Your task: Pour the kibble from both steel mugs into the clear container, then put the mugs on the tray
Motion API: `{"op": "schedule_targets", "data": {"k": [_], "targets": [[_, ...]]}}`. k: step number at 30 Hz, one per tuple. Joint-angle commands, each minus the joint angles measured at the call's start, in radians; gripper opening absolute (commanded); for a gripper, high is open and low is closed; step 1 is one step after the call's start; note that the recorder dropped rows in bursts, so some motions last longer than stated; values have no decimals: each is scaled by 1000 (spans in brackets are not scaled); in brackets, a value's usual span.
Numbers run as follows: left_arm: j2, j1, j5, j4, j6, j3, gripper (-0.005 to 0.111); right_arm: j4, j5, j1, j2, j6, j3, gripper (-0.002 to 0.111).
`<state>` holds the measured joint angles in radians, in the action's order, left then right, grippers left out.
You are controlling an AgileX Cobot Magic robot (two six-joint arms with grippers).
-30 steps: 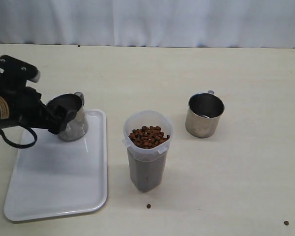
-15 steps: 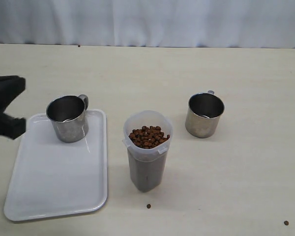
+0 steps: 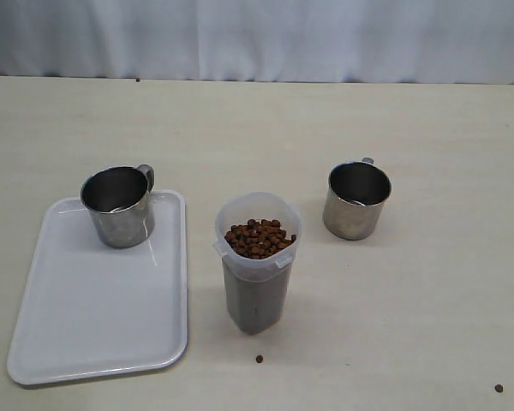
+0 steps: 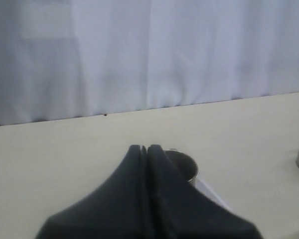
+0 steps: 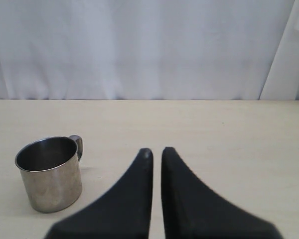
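Nearest the exterior camera, two stray pellets (image 3: 259, 359) lie on the pale table (image 3: 428, 300), one just in front of the clear container (image 3: 255, 282), the other (image 3: 499, 388) well to the right. The container stands upright at centre, filled to near its rim with the kibble (image 3: 257, 238). Left of it lies the tray (image 3: 94, 308), with the left steel mug (image 3: 117, 207) upright and empty at its far end. The right steel mug (image 3: 355, 200) stands empty on the table, right of the container. A white curtain (image 3: 257, 34) hangs behind. The left gripper (image 4: 144, 148) is pressed closed, empty. The right gripper (image 5: 156, 152) shows only a thin slit, holding nothing.
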<state>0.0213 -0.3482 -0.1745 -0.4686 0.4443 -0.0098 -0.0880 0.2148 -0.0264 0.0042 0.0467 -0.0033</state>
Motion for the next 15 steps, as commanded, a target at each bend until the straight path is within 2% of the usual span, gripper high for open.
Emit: {"op": "schedule_targets", "data": {"k": [1, 11, 12, 13, 15], "targets": [[-21, 0, -52, 8, 8, 3, 0, 3, -3, -5, -4, -6, 3, 5], [-21, 4, -59, 10, 6, 3, 0, 3, -3, -5, -4, -6, 3, 5], [-21, 64, -49, 10, 6, 3, 0, 3, -3, -5, -4, -6, 3, 5], [-21, 159, -52, 10, 6, 3, 0, 3, -3, -5, -4, -6, 3, 5], [-21, 258, -74, 15, 6, 3, 0, 3, -3, -5, -4, -6, 3, 5]]}}
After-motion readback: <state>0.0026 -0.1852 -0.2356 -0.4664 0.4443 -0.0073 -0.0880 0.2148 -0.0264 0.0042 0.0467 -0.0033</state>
